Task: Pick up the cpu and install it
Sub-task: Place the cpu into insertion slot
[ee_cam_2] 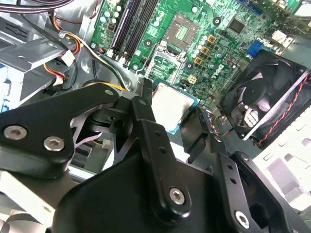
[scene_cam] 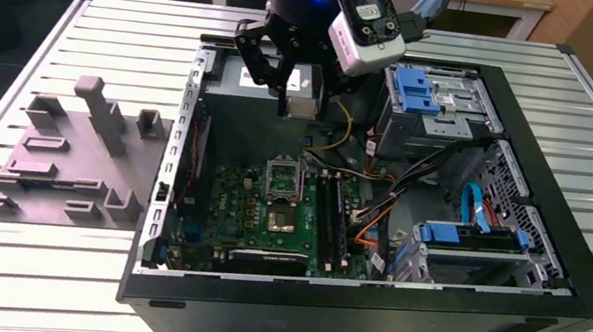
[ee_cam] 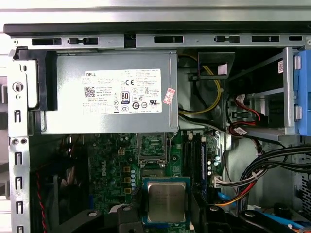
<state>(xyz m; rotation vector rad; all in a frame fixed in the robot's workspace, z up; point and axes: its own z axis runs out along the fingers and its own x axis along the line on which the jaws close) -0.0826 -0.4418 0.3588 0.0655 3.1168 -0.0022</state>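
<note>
On the slatted metal table [scene_cam: 20,293], a black tower computer case [scene_cam: 553,287] lies on its side with its interior exposed. A grey moulded fixture block [scene_cam: 59,166] sits on the table just beside the case, at the exterior view's left.

Inside the case:
- A grey power supply box [ee_cam: 107,92] occupies the corner next to the green motherboard [scene_cam: 256,216].
- A black case fan [ee_cam_2: 265,94] with red and black leads is mounted at the edge of the motherboard.
- Drive bays with blue brackets [scene_cam: 413,91] stand at the exterior view's right, with bundled cables running between them and the board.
- Dark memory sticks [scene_cam: 331,213] are seated upright in their slots just beside the processor socket [scene_cam: 284,177]. The socket is unoccupied and its metal frame is raised.

The black gripper [scene_cam: 301,109] hangs above the case interior, over the power supply end of the board. Its fingers [ee_cam_2: 146,121] are pinched on the cpu [scene_cam: 302,101], one on each of two opposite edges. The cpu [ee_cam: 166,201] is held clear of the board, well apart from the socket, with its pale silver top and green rim visible in both wrist views. In the second wrist view, the cpu [ee_cam_2: 170,106] sits tilted between the two black fingers, with the socket further along the board.
</note>
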